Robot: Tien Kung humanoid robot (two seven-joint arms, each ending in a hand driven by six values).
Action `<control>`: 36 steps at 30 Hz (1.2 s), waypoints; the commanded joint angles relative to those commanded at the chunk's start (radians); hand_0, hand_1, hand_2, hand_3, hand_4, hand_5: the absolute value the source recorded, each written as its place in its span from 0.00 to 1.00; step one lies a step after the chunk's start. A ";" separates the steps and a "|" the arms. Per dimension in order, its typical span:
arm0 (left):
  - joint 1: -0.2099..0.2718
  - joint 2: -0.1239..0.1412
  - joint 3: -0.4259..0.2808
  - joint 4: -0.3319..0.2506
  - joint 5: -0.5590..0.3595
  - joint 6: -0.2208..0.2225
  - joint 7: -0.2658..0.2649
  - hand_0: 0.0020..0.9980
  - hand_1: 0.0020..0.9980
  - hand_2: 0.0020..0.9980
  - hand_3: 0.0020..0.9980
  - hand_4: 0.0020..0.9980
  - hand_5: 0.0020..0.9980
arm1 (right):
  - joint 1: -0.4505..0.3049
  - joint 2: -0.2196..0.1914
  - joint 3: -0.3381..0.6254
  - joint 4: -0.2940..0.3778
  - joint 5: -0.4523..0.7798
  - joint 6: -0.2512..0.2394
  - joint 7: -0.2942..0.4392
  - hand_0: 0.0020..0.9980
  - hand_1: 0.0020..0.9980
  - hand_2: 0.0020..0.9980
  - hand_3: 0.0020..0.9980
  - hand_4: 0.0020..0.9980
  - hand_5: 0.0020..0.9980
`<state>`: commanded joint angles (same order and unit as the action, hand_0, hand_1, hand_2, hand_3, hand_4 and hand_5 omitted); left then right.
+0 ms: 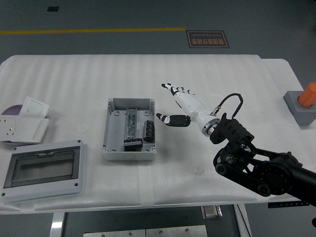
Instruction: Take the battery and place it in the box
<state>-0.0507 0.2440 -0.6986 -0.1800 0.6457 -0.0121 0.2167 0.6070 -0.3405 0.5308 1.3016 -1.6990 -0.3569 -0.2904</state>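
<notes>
The grey box [129, 105] lies open in the middle of the table. A black cylindrical battery [148, 132] lies inside it against the right wall, and another dark battery [132, 144] lies at the near end. My right hand [178, 101] is just right of the box, fingers spread, holding nothing. Its thumb points toward the box's right wall. The left arm is out of view.
The box's lid with a clear window [43, 169] lies at the near left. White socket plates [24, 123] lie at the far left edge. A grey block with an orange cylinder [305, 101] stands at the right edge.
</notes>
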 joint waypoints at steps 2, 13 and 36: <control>0.001 0.000 0.002 0.000 -0.003 0.000 0.000 0.58 0.64 0.53 0.56 0.60 0.45 | -0.017 -0.019 0.042 -0.022 -0.015 0.002 0.001 1.00 0.96 0.99 1.00 0.72 0.38; 0.010 -0.005 0.013 0.000 -0.015 0.002 0.000 0.58 0.64 0.53 0.55 0.58 0.43 | -0.191 -0.058 0.278 -0.032 -0.003 -0.133 0.125 0.97 0.88 0.91 0.92 0.75 0.43; 0.038 0.011 0.022 0.000 -0.008 0.005 0.004 0.58 0.64 0.54 0.55 0.58 0.42 | -0.453 -0.032 0.671 0.077 0.213 -0.183 0.368 0.82 0.78 0.80 0.83 0.75 0.44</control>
<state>-0.0132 0.2550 -0.6765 -0.1800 0.6379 -0.0071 0.2206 0.1535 -0.3725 1.2022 1.3788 -1.4856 -0.5398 0.0775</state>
